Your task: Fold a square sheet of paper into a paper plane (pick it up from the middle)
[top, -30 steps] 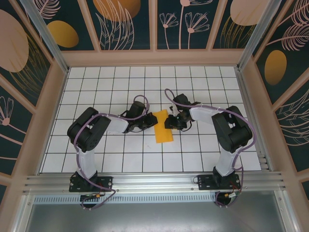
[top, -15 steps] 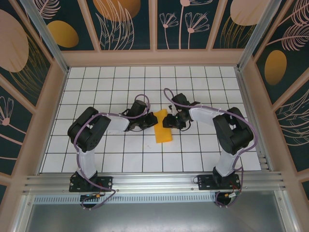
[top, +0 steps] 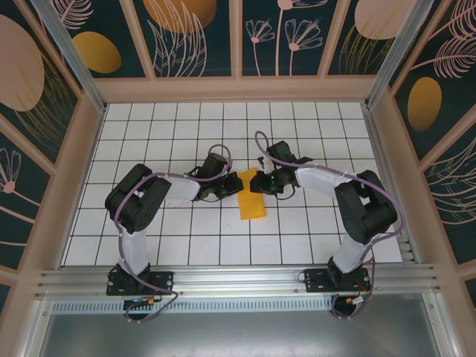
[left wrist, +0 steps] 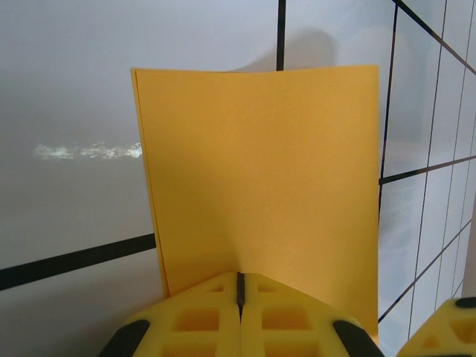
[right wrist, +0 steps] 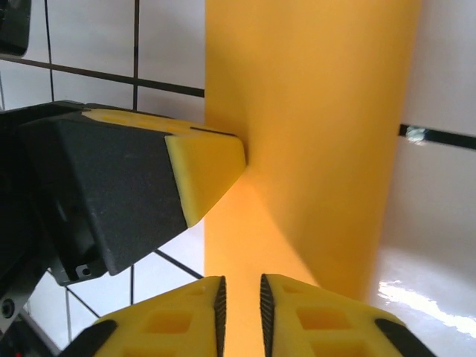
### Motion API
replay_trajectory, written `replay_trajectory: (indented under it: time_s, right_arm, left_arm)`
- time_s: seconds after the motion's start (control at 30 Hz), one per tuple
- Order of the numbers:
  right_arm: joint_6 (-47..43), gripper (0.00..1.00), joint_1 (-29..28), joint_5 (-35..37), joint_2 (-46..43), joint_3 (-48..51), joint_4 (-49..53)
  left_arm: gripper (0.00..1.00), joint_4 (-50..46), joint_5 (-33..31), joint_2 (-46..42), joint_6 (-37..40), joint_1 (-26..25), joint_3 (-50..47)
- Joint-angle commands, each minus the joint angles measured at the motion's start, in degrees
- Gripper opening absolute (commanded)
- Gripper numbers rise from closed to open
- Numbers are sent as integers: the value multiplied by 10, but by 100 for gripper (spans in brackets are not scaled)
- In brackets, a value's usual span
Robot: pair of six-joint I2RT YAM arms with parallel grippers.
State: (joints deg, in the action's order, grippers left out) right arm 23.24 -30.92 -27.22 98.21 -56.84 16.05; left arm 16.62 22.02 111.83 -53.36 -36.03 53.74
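Note:
The square sheet of paper (top: 251,195), orange-yellow, lies on the white grid table as a folded rectangle about one tile wide. No paper plane is in view. My left gripper (top: 231,187) is at the sheet's left edge. In the left wrist view that gripper (left wrist: 239,288) is shut on the near edge of the paper (left wrist: 260,163), which rises in front of it. My right gripper (top: 262,183) is at the sheet's upper right. Its jaws (right wrist: 240,305) stand a narrow gap apart over the paper (right wrist: 312,126), with the left gripper's fingertip (right wrist: 207,167) touching the sheet's edge beside them.
The white grid table (top: 186,119) is walled by patterned panels (top: 193,37) at the back and sides. An aluminium rail (top: 238,279) runs along the near edge, where both arm bases are bolted. Both arms' elbows reach in from left (top: 134,201) and right (top: 361,201).
My right gripper has shifted a little left onto the sheet's upper right part, and its jaws have narrowed. The left gripper has kept its hold and place.

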Motion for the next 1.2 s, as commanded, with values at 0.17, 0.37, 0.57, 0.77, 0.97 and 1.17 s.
replay_trajectory:
  time_s: [0.17,0.37,0.57,0.77,0.97,1.17]
  right_arm:
    - [-3,22,3,-17,28,33,-23]
    - [-7,21,18,-10,33,69,-30]
    - [-9,21,23,-9,36,72,-26]
    - [4,21,22,-70,-20,77,-37]
    - [20,19,22,-87,-15,139,-54]
    - [37,17,22,-70,-20,169,-58]
  left_arm:
    - [6,-81,-65,50,19,-3,-13]
    - [5,-90,-76,52,22,-2,-14]
    - [5,-89,-74,57,23,-2,-12]
    - [5,-89,-72,58,23,-2,-11]
    - [5,-87,-73,60,23,-2,-12]
    - [5,-85,-73,62,23,-3,-12]
